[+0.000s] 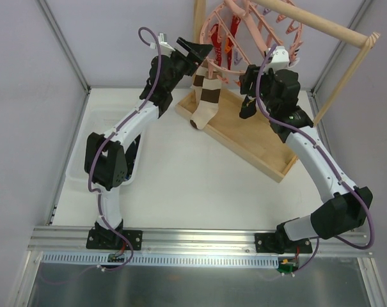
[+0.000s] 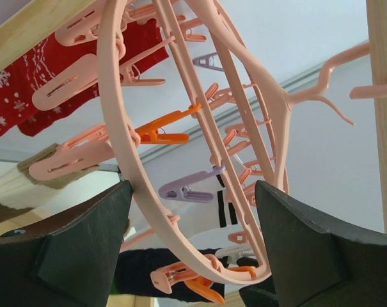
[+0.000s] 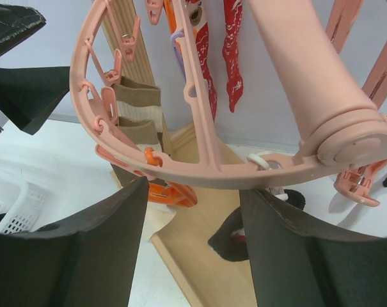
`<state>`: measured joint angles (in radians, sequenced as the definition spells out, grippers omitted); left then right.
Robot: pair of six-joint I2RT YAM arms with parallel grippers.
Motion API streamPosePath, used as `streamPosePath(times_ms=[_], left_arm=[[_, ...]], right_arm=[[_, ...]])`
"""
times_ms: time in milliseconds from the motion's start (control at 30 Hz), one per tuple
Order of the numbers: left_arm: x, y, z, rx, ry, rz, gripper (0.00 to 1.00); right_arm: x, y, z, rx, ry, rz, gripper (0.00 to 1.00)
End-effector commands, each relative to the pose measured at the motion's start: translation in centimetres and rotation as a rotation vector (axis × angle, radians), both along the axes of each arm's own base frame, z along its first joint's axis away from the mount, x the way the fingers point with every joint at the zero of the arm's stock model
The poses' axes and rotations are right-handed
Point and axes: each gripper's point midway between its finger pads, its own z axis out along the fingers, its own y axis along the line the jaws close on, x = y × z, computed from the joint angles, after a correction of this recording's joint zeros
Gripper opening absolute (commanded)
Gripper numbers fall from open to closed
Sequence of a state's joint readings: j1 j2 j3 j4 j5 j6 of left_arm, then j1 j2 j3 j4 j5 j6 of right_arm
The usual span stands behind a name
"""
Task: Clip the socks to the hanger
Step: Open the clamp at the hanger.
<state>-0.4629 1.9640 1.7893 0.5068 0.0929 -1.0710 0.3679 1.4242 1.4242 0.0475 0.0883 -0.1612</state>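
A white basket [image 1: 78, 150] sits on the table, nearer the front and to the left of the left gripper [image 1: 196, 48]. That gripper is held up high with its fingers [image 2: 71, 256] wide apart. The pink hanger [image 2: 110, 96] has its round rim just past their tips, and the fingers do not squeeze it. An orange clip [image 2: 161, 128] and a purple clip [image 2: 187, 190] hang just past the fingertips. A striped sock [image 1: 207, 96] hangs just to the right of this gripper and lower down, and red socks [image 3: 231, 51] hang behind it. Farther right, the right gripper [image 3: 193, 187] is about half open and holds nothing. The hanger's rim lies across the tips of its fingers. A dark sock [image 3: 228, 240] shows just past those tips, over the wooden tray [image 1: 257, 144]. I cannot tell if a clip holds it.
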Motion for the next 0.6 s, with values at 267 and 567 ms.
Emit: streamPosePath(times_ms=[267, 567], left_arm=[[1.5, -0.7, 0.4, -0.066, 0.046, 0.033, 0.70], [1.2, -2.1, 1.3, -0.116, 0.051, -0.045, 0.32]], right_arm=[[-1.1, -0.3, 4.5, 0.037, -0.128, 0.029, 0.62], [-1.8, 1.5, 4.3, 0.039, -0.106, 0.138, 0.62]])
